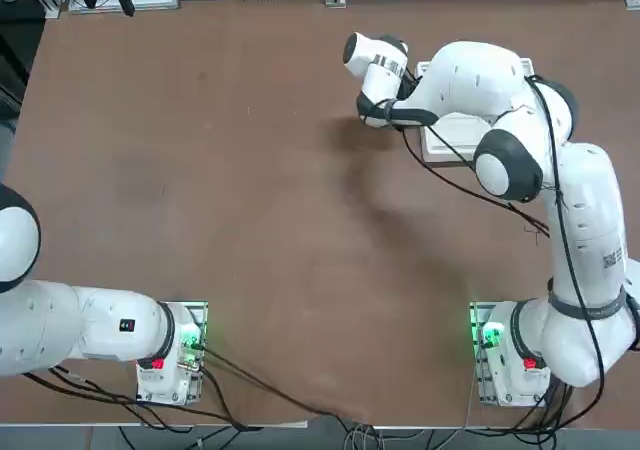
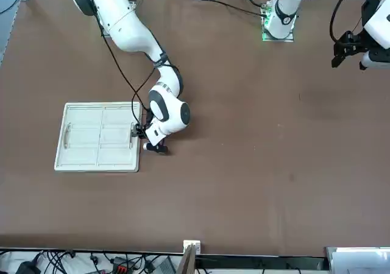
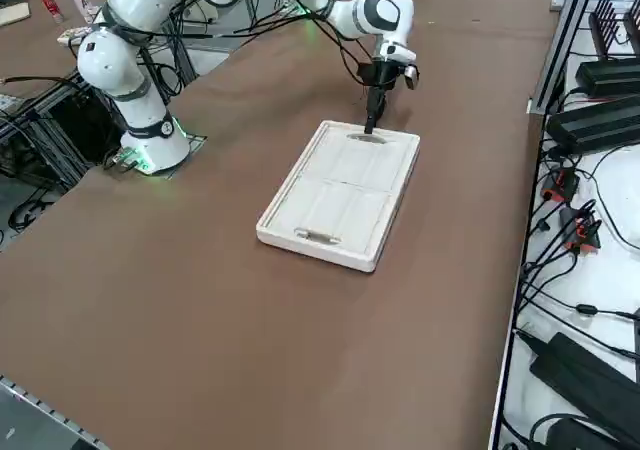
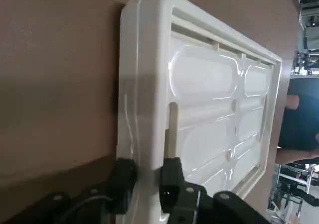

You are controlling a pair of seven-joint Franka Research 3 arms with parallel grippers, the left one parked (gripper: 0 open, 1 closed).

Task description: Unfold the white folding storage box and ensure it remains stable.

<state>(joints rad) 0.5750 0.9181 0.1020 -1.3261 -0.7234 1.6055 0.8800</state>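
The white folding storage box (image 2: 97, 137) lies folded flat as a slab on the brown table, ribbed panels facing up (image 3: 340, 195). In the top view my own arm covers most of it, leaving only a strip of the box (image 1: 455, 135) showing. My right gripper (image 2: 138, 129) points down at the middle of one short end of the box (image 3: 370, 122). In the wrist view the gripper (image 4: 147, 181) straddles the thick rim (image 4: 144, 109), one finger outside and one finger (image 4: 171, 181) inside next to a slim handle bar. Both fingers press against the rim.
The box sits in the right half of the table, towards its far side from my bases. Black power units and cables (image 3: 600, 120) line the shelf beyond the table's right edge. My right arm's base (image 1: 500, 350) glows green at the near edge.
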